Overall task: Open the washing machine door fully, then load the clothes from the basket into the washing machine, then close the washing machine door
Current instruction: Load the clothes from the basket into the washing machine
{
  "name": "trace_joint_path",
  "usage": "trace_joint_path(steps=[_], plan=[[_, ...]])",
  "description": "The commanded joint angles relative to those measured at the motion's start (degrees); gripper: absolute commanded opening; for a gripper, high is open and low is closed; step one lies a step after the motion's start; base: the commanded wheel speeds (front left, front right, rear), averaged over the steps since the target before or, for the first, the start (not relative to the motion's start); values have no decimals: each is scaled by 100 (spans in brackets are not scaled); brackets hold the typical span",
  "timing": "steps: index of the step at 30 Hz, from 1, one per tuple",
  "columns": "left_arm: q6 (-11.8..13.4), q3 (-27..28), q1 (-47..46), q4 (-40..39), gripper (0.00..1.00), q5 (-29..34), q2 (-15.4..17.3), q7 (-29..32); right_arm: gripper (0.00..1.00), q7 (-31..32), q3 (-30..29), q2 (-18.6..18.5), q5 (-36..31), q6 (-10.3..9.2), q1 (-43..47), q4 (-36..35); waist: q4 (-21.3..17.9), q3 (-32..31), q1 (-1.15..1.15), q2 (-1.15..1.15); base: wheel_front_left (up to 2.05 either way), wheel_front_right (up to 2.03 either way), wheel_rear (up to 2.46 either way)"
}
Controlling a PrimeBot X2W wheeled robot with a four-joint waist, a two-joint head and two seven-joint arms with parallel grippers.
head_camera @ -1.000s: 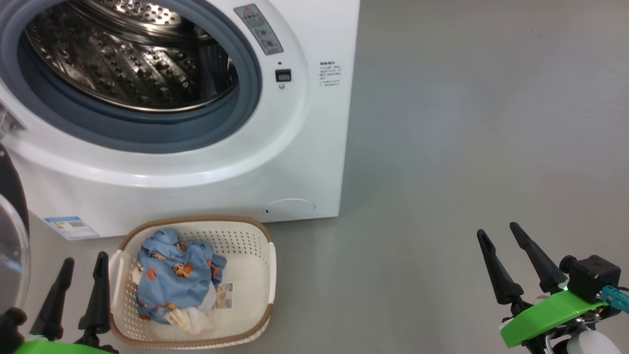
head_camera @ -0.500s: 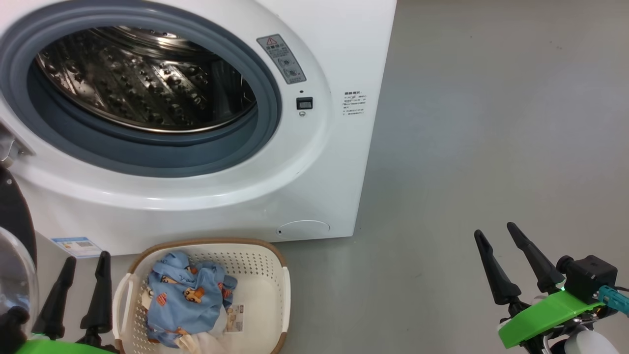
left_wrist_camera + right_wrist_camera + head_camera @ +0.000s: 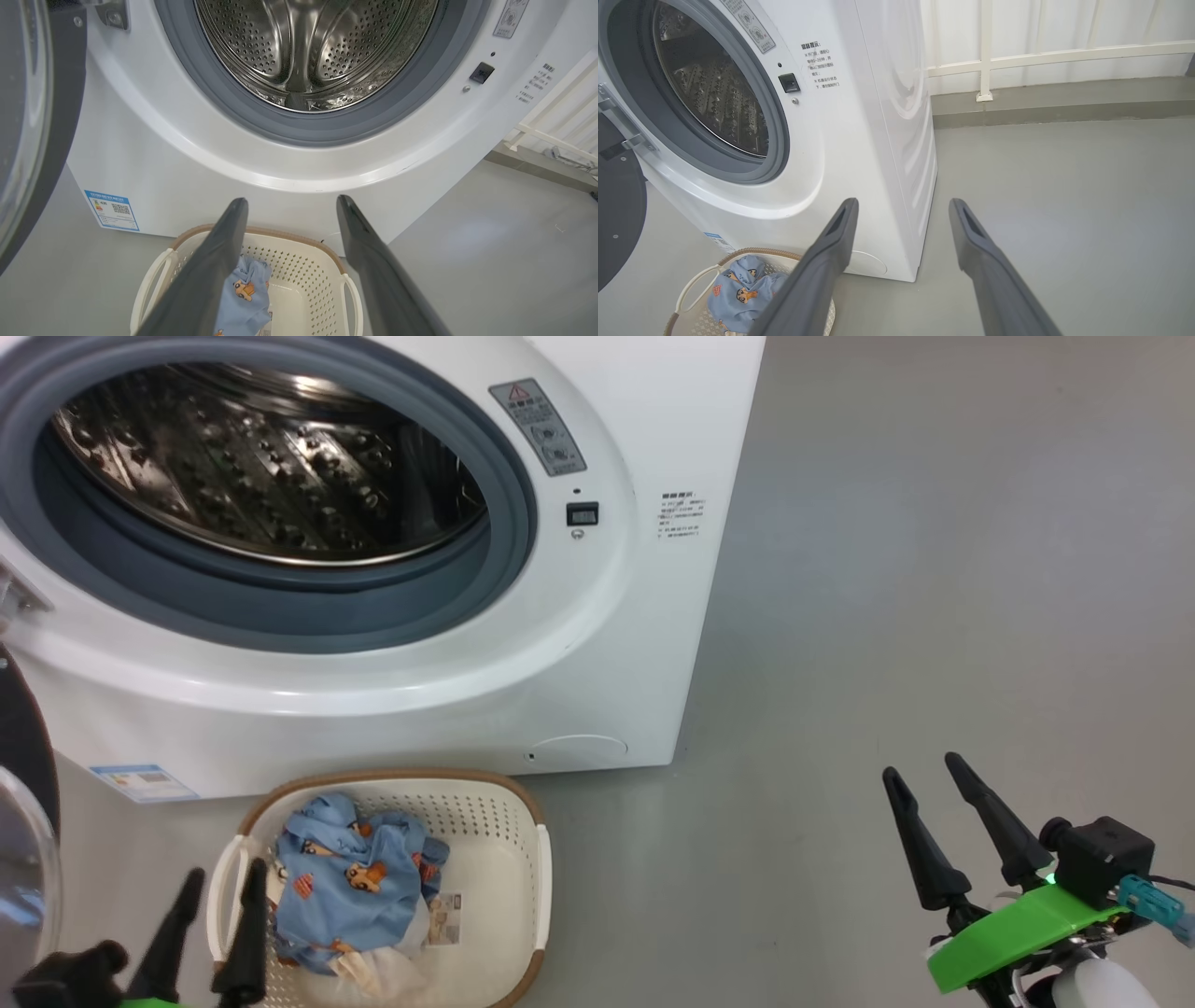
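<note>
The left pincer [image 3: 224, 875], fingers apart and empty, hovers over the near left rim of the basket [image 3: 401, 775], just beside the clothes [image 3: 350, 887]: a blue printed bundle with a cream piece under it. The basket stands on the floor [image 3: 840, 616] close before the washing machine [image 3: 373, 709], whose door [image 3: 19, 728] hangs wide at the left. Best to set the fingers astride the bundle's thickest fold, clear of the handle [image 3: 214, 901], pinch deep enough to catch the cream piece, then lift well over the gasket [image 3: 280, 616]. The right pincer [image 3: 920, 767], also apart and empty, hangs well off to the right.
</note>
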Motion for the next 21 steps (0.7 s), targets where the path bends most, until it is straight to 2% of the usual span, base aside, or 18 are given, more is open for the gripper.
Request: trace_joint_path(steps=[1, 7, 11, 15, 21], plan=[[-12, 124, -290, 28, 100, 6, 114, -46, 100, -69, 162, -27, -66, 9, -150, -166, -25, 118, 0, 0, 0, 0, 0], [-12, -219, -711, 885, 100, 30, -110, -46, 100, -69, 181, 108, -153, 9, -310, -213, -49, 533, 0, 0, 0, 0, 0], [-12, -471, -1156, 1573, 100, 34, -145, -46, 100, -69, 177, 245, -260, 9, -435, -274, -65, 864, 0, 0, 0, 0, 0], [-12, -750, -1670, 2208, 100, -47, -100, -46, 100, -69, 170, 366, -362, 9, -575, -336, -80, 1213, 0, 0, 0, 0, 0], [-12, -1116, -2248, 2746, 100, -209, 50, -46, 100, -69, 190, 539, -492, 9, -791, -394, -113, 1598, 0, 0, 0, 0, 0]])
